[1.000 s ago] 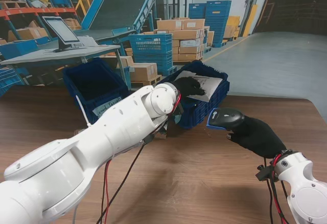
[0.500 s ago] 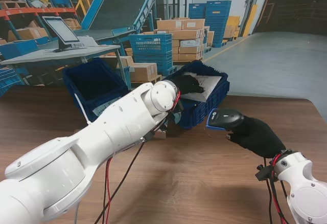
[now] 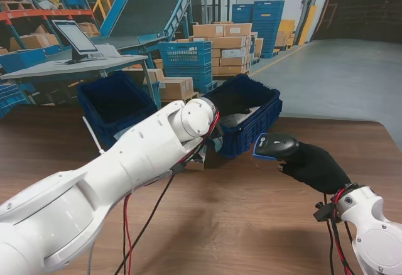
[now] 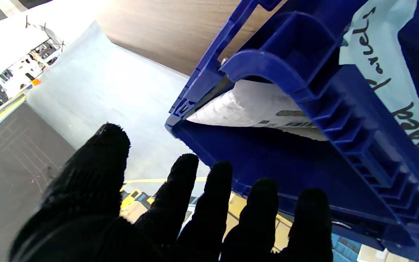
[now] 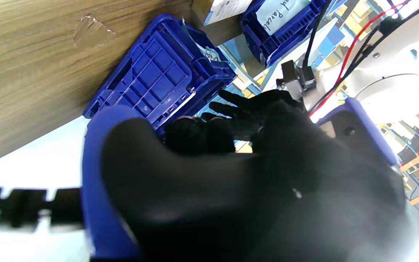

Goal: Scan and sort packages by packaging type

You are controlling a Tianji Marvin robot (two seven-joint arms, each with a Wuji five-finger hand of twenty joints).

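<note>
A white padded mailer (image 3: 244, 118) lies inside the blue crate (image 3: 264, 121) at the far middle of the table. My left hand (image 3: 230, 103), in a black glove, hovers over that crate's near-left corner. The left wrist view shows this hand (image 4: 180, 218) open with fingers spread and nothing in it, the mailer (image 4: 253, 109) resting inside the crate (image 4: 304, 91). My right hand (image 3: 314, 167) is shut on a black and blue barcode scanner (image 3: 276, 144), held just right of the crate with its head facing it. In the right wrist view the scanner (image 5: 100, 182) fills the front.
A second blue crate (image 3: 116, 105) with a handwritten label stands left of the first. A small cardboard box (image 3: 198, 161) sits under my left forearm. The wooden table (image 3: 251, 218) stretches out nearer to me. A desk with a monitor (image 3: 75, 36) and stacked cartons lie beyond.
The white mailer, held by my left hand over the crate before, now lies lower inside it, and the hand has let go. The right hand and scanner have stayed put.
</note>
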